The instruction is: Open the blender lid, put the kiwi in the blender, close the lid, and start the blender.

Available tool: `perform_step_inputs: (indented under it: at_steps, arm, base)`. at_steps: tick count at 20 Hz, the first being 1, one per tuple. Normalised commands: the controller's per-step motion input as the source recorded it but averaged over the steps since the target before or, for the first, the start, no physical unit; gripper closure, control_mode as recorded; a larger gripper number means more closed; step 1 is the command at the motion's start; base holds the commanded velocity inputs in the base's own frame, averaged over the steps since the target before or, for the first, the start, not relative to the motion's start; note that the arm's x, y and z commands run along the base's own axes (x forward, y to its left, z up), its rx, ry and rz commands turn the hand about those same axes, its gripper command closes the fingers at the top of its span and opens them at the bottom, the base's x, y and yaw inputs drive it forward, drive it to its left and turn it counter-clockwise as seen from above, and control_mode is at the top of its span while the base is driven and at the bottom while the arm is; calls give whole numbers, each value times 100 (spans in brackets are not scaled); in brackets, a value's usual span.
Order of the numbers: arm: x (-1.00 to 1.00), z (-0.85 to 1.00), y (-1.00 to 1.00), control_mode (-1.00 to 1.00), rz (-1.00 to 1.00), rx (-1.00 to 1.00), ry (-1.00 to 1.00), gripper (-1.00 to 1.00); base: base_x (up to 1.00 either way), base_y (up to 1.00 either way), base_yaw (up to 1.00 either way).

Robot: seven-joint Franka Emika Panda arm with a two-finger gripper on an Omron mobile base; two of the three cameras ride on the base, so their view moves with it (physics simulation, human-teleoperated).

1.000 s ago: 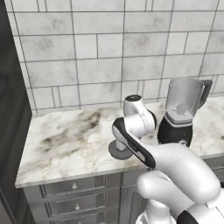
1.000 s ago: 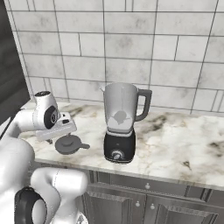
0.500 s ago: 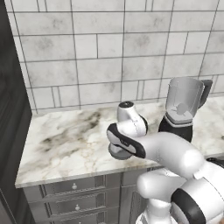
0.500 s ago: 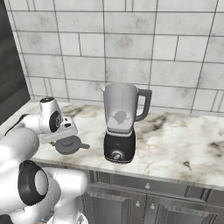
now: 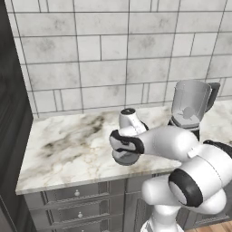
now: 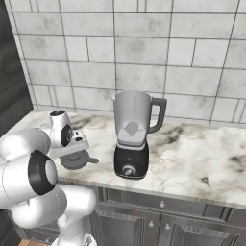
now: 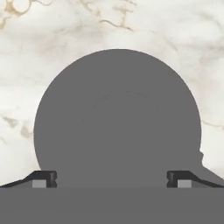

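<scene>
We see our jaws spread wide and empty directly above the blender lid point(image 7: 117, 118), which lies flat on the marble desk point(image 5: 68, 149) left of the open-topped blender point(image 6: 132, 139), its knob centred between them.

A marble counter point(image 6: 202, 158) carries the things. The blender point(image 6: 133, 139) stands upright on it near the front edge. The blender lid point(image 6: 77, 160) lies flat just beside it, also near the front edge.
</scene>
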Motion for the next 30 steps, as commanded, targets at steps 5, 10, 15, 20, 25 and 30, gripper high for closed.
perform_step_inputs:
  at_steps: [5, 10, 15, 20, 25, 30]
  arm:
    - [31, -23, 2, -100, 0, 0, 0, -100]
    - [28, -29, 4, -100, 0, 0, 0, -100]
    - [6, -60, 3, -100, 0, 0, 4, -100]
    - [-5, -78, 0, -100, 0, 1, 0, -100]
    - [-25, -86, 0, -100, 0, 1, -1, 100]
    - [-54, -80, -1, -100, 0, 0, -12, 100]
  base:
    - [0, 0, 0]
    - [0, 0, 0]
    - [0, 0, 0]
    - [0, 0, 0]
    - [0, 0, 0]
    - [0, 0, 0]
